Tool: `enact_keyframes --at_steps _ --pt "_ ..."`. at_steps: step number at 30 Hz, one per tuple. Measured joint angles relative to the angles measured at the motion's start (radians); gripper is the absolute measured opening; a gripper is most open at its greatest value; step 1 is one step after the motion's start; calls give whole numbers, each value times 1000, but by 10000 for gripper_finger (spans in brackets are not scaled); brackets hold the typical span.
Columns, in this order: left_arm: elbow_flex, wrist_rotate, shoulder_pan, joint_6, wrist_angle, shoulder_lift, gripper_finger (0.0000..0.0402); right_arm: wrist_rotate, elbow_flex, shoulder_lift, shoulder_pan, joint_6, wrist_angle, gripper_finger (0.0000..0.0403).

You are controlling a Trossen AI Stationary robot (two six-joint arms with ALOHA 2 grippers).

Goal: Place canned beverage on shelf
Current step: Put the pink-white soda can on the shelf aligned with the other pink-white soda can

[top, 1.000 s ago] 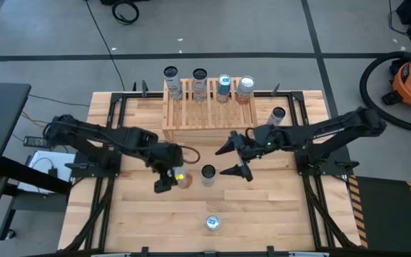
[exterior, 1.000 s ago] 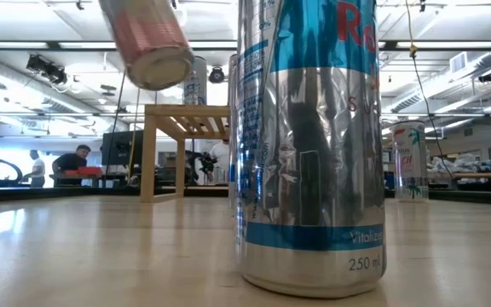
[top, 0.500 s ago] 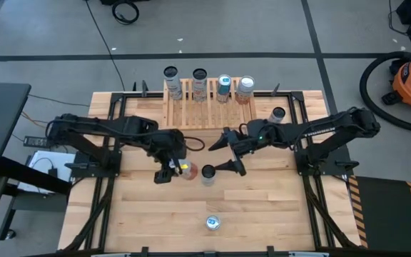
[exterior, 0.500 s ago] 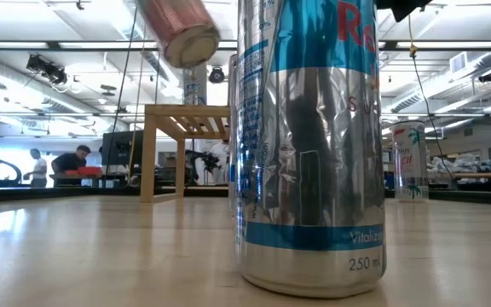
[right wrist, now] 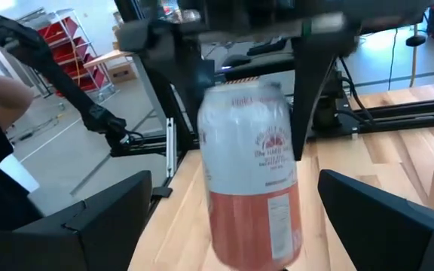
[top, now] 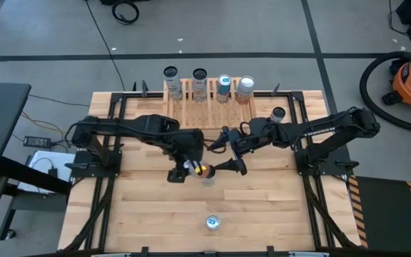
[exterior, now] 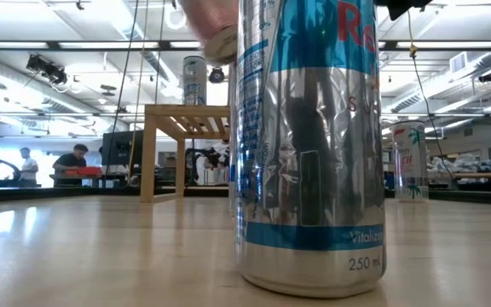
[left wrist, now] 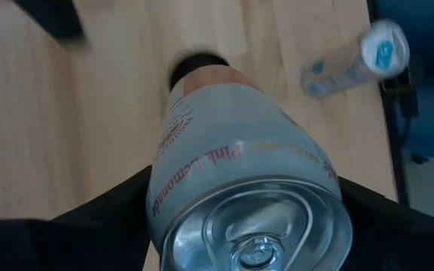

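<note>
Handover stage. The left pincer [top: 186, 170], pinching the pink lemonade can [left wrist: 243, 188], has carried it from the table's left-centre to mid-table, between the spread fingers of the right pincer [top: 228, 150]. The shelf [top: 207, 107] stands at the far edge, so placement remains.

Both arms were matte black, built of slim jointed segments on black frame mounts. The left gripper [top: 189, 168] and right gripper [top: 228, 150] each ended in two dark, tapering, pointed fingers [right wrist: 383, 214], broad and flat-faced up close. A small green light glowed on the right arm's wrist.
</note>
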Motion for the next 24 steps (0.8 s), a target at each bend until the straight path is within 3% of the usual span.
enact_keyframes --at_steps 6,24 --pt "106 -12 0 11 -3 26 312 -10 0 0 0 -28 -5 389" --pt "105 -4 13 117 149 78 312 -68 -1 0 -14 -62 -28 389"
